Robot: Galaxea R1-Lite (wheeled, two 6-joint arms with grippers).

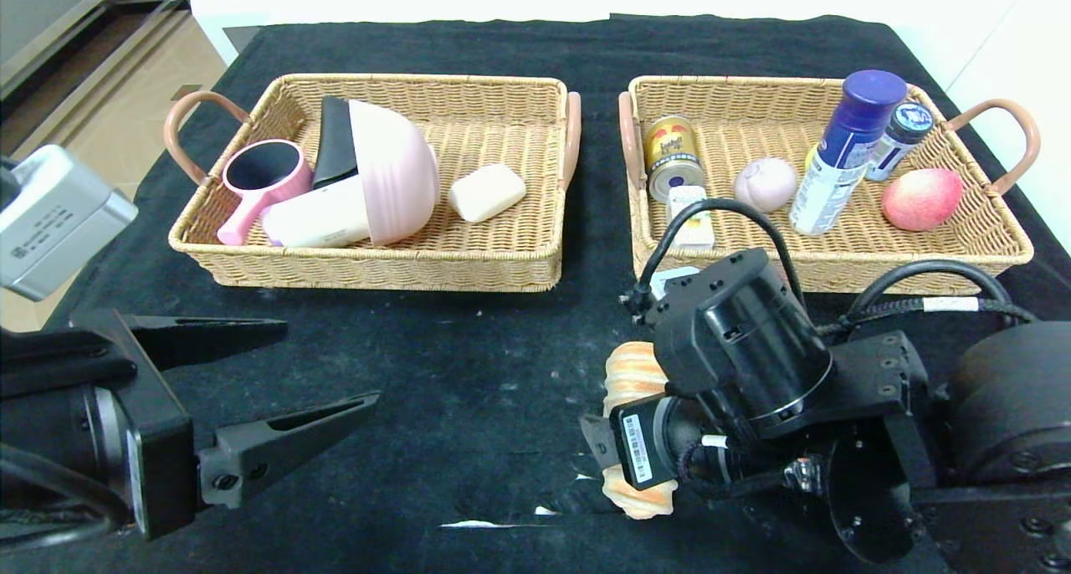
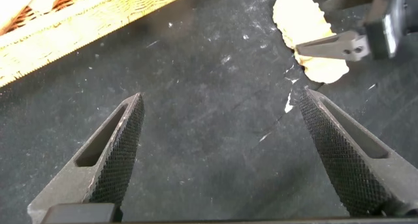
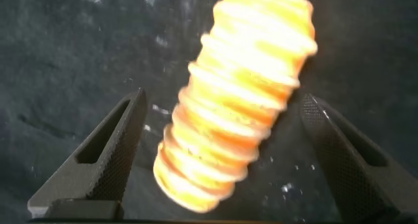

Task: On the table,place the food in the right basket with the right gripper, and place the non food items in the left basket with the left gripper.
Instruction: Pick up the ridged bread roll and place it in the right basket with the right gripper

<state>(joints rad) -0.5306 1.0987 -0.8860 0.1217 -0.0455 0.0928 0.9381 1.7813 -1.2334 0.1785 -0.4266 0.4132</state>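
Hovering over the ridged golden bread roll (image 3: 235,100), right gripper (image 3: 222,152) has fingers spread wide, one on each side of the loaf, not touching it. Roll lies on the black tablecloth (image 1: 452,373) at the near edge, long axis running near-to-far and slightly askew between the pads; judged well placed for a pinch across its width. Left gripper (image 1: 276,381) also spread, empty, parked near-left, well apart from the roll.

Farther back, right wicker basket (image 1: 996,252): yellow can (image 1: 672,154), pale round fruit (image 1: 766,183), red apple (image 1: 921,198), blue-capped spray bottle (image 1: 845,151), small dark-capped jar (image 1: 899,139). Left wicker basket (image 1: 376,264): pink bowl (image 1: 397,168), pink handled cup (image 1: 259,176), cream soap bar (image 1: 487,192).
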